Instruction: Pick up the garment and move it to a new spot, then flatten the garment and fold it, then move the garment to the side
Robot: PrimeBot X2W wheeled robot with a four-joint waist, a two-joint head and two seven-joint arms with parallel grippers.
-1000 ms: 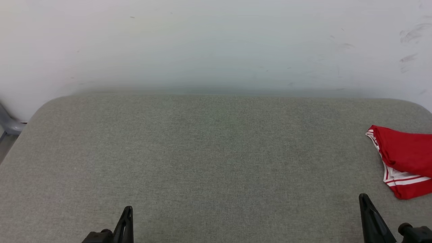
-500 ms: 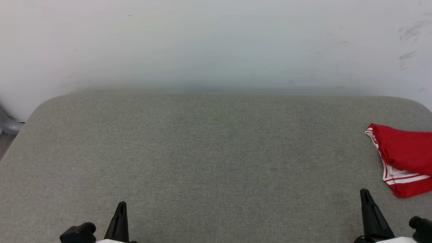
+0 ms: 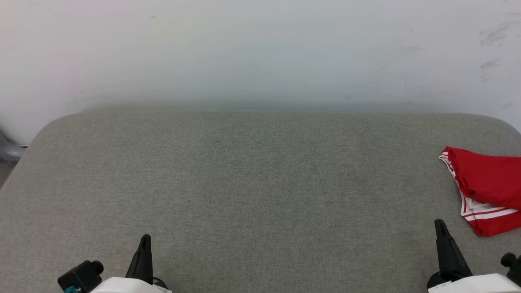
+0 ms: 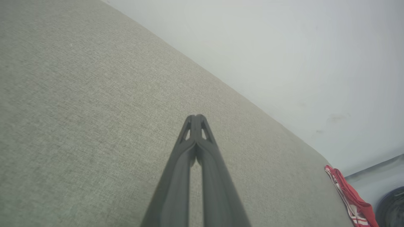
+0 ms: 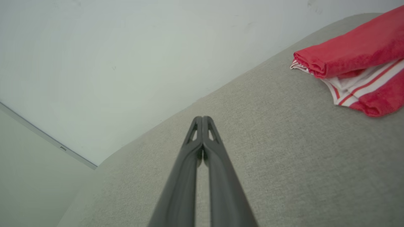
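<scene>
Both grippers empty, garment folded at the table's right edge.
You have the garment (image 3: 484, 189) lying as a compact red fold, striped trim showing, at the far right of the grey table (image 3: 252, 183), so the pick-up, flattening, folding and move aside all look done; by my judgement little is left. Your left gripper (image 3: 144, 244) and right gripper (image 3: 439, 228) hover near the front edge, fingers pressed together, holding nothing. The garment rests on bare table top, not inside any bin.

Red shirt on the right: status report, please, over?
Left end effector shut, empty. Right end effector shut, empty. Red white-trimmed fabric shirt lies folded, far right of grey fabric tabletop. Nothing blocking.
</scene>
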